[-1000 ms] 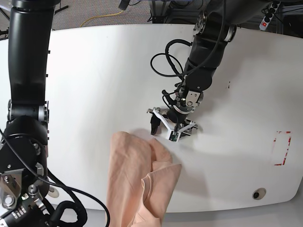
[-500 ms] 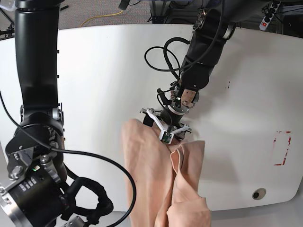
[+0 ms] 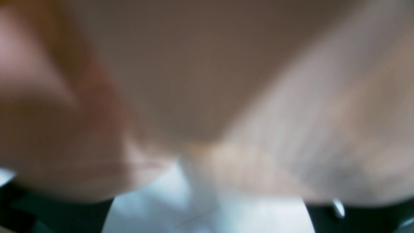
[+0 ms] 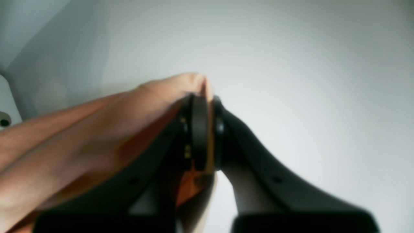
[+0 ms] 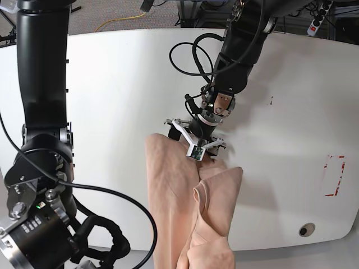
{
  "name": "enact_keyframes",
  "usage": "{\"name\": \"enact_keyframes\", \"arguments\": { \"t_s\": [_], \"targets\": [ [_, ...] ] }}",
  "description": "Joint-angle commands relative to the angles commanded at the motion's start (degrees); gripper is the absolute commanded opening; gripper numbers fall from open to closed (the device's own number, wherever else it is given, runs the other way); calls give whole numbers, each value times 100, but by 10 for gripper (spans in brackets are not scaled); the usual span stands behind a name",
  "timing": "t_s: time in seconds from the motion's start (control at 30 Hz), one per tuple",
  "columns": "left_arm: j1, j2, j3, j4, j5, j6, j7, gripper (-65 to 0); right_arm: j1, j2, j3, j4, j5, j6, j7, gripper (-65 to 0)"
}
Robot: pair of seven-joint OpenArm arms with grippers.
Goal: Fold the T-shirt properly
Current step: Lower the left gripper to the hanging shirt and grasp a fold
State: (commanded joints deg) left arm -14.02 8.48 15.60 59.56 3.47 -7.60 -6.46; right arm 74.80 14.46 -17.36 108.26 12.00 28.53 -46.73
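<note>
Since one second ago, the T-shirt [image 5: 185, 196] has been dragged farther onto the table [image 5: 112, 84]. One edge is clamped in the right gripper [image 4: 203, 129]. Whether the left gripper [image 5: 194, 143] holds cloth cannot be told. No fold is made yet.
</note>
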Motion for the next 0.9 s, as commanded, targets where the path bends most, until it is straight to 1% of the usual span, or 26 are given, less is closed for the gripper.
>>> {"name": "enact_keyframes", "arguments": {
  "t_s": [0.1, 0.23, 0.33, 0.4, 0.47, 0.63, 0.77, 0.8, 0.9],
  "targets": [
    [70, -26, -18, 70, 9, 0, 0, -224, 0, 53, 9, -114, 0, 0, 9, -650],
    [70, -211, -26, 79, 0, 0, 0, -224, 0, 62, 9, -105, 0, 0, 9, -650],
    [88, -246, -35, 79, 0, 0, 0, -224, 0, 62, 9, -97, 0, 0, 9, -650],
    [176, -396, -35, 79, -18, 0, 0, -224, 0, 62, 9, -97, 0, 0, 9, -650],
    [220, -475, -35, 79, -26, 0, 0, -222, 0, 53, 9, -105, 0, 0, 9, -650],
    [185, -475, -35, 26, -26, 0, 0, -222, 0, 26, 9, -97, 0, 0, 9, -650],
    [-62, -457, -9, -343, -18, 0, 0, -222, 0, 9, 9, -105, 0, 0, 9, -650],
    [-141, -440, -9, -457, -26, 0, -9, -222, 0, 0, 9, -105, 0, 0, 9, -650],
    [-360, -255, -26, -809, -26, 0, -18, -222, 0, 0, 9, -114, 0, -9, 9, -650]
  ]
}}
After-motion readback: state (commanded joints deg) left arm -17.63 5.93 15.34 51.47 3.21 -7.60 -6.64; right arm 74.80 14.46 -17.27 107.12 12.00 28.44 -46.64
